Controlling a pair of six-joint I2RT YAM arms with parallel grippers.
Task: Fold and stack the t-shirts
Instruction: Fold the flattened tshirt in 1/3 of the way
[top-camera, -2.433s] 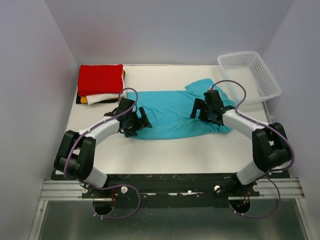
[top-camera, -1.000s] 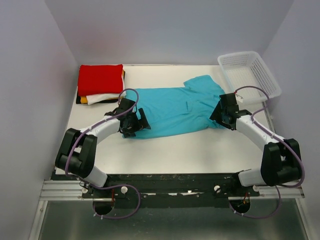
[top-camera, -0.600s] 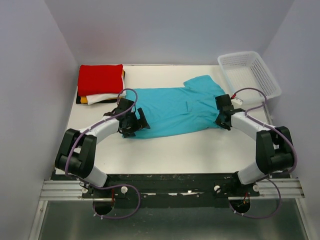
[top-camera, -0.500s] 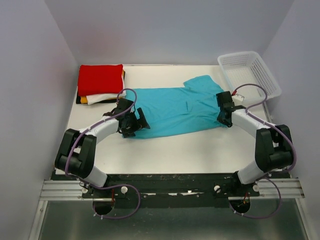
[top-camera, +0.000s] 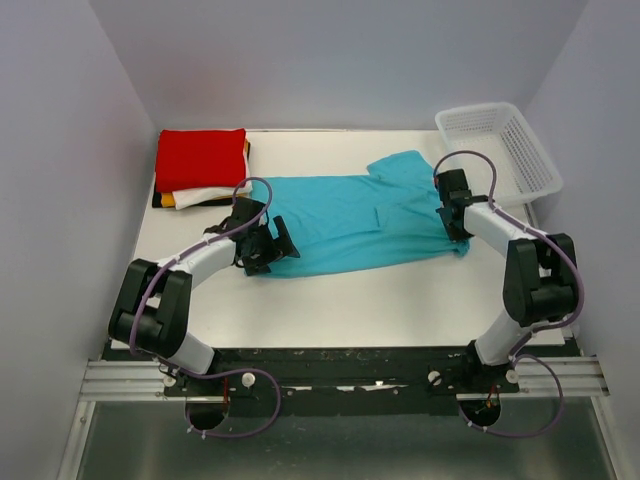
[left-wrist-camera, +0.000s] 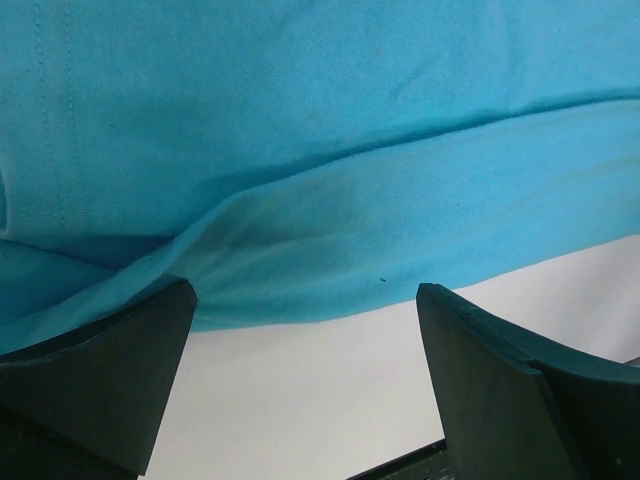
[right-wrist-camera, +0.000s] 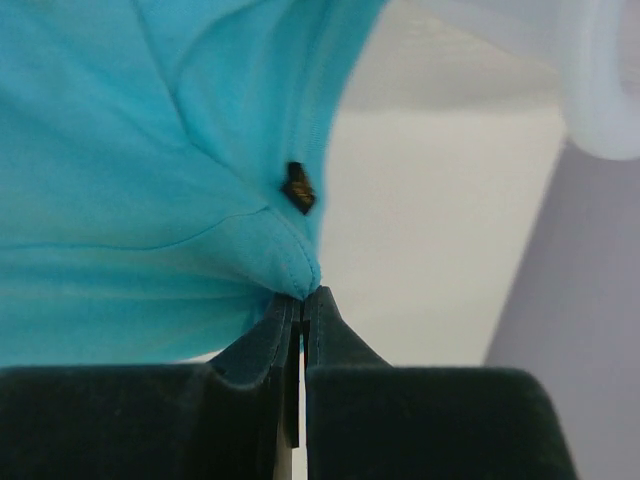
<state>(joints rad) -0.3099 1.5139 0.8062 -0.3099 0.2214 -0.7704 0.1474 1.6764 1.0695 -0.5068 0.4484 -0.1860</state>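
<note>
A turquoise-blue t-shirt (top-camera: 350, 215) lies spread out across the middle of the table. My left gripper (top-camera: 268, 248) is open at its near left hem. In the left wrist view the hem (left-wrist-camera: 320, 150) lies just beyond the gripper (left-wrist-camera: 305, 300), with only bare table between the fingers (left-wrist-camera: 110, 370). My right gripper (top-camera: 449, 190) is shut at the shirt's right side. The right wrist view shows its tips (right-wrist-camera: 302, 295) pinching a stitched corner of the cloth (right-wrist-camera: 150, 150). A folded red shirt (top-camera: 200, 158) tops a stack at the back left, with white, yellow-orange and black edges (top-camera: 205, 197) under it.
A white mesh basket (top-camera: 498, 145) stands at the back right, and its rim (right-wrist-camera: 610, 90) is close to my right gripper. Grey walls enclose the table on three sides. A small dark tag (right-wrist-camera: 298, 187) sits on the shirt near the pinched corner.
My right gripper has moved outward to the shirt's right side and closed on its edge. The left arm has stayed where it was, open.
</note>
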